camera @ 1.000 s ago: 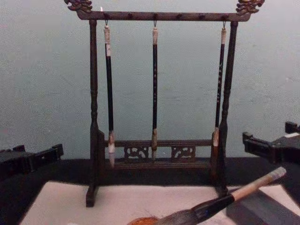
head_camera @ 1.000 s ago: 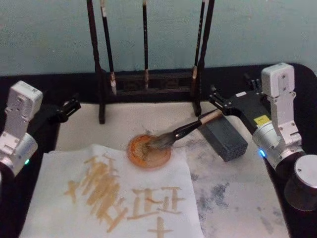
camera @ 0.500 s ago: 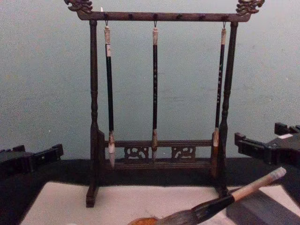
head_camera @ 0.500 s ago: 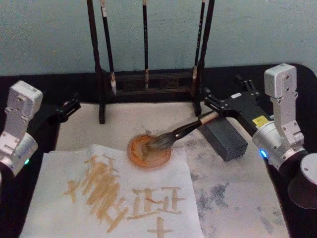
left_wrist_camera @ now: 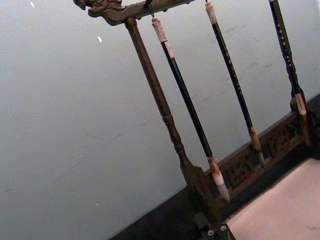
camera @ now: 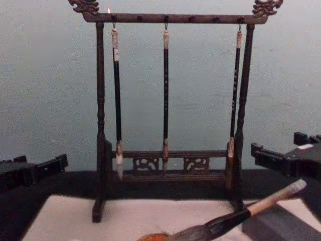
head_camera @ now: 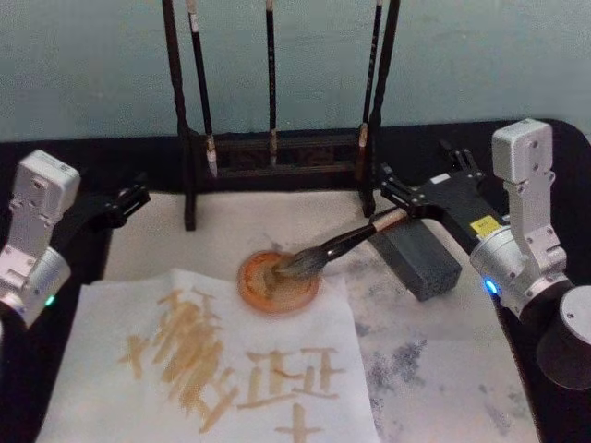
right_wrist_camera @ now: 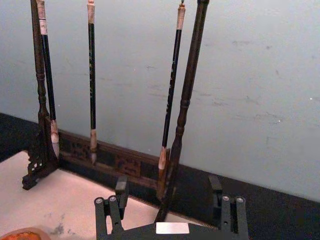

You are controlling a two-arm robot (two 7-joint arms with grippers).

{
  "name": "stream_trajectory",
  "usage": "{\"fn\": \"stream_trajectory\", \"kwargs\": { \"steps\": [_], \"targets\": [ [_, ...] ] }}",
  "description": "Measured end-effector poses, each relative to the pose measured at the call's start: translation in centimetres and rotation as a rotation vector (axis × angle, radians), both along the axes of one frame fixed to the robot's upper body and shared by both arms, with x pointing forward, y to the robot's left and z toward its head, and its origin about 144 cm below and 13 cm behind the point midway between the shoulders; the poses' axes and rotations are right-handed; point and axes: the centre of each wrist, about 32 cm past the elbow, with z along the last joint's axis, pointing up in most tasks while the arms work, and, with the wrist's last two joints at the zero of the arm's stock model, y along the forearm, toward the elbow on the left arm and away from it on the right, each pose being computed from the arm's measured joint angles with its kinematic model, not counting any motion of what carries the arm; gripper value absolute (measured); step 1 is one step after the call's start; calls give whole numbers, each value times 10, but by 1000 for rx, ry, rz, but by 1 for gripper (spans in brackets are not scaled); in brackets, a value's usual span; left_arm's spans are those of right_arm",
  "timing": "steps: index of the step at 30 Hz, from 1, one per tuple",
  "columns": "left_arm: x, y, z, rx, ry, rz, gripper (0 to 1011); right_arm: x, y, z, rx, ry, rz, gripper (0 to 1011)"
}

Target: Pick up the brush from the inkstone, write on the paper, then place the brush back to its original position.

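The paper (head_camera: 212, 360) lies on the table's near left, streaked with tan strokes. The brush (head_camera: 337, 245) leans, tuft in the orange dish (head_camera: 277, 281), handle on the grey block (head_camera: 420, 258). Right gripper (head_camera: 392, 194) hovers open and empty above the handle's end; left gripper (head_camera: 134, 198) is parked left, its opening unclear.

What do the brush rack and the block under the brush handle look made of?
Brush rack: dark wood, likely lacquered; turned posts, carved fretwork and finials, slight sheen. Block: matte dark grey, sharp-edged, probably stone or slate, though painted wood can't be excluded. The brush leans its handle on it.
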Motion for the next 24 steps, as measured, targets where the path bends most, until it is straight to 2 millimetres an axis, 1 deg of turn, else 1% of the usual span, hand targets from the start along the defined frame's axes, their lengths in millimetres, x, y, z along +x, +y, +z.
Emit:
{"fn": "stream_trajectory", "kwargs": {
  "steps": [24],
  "targets": [
    [0,0,0,0,0,0,1002,0,0,0,-3,-2,3,1006]
  ]
}}
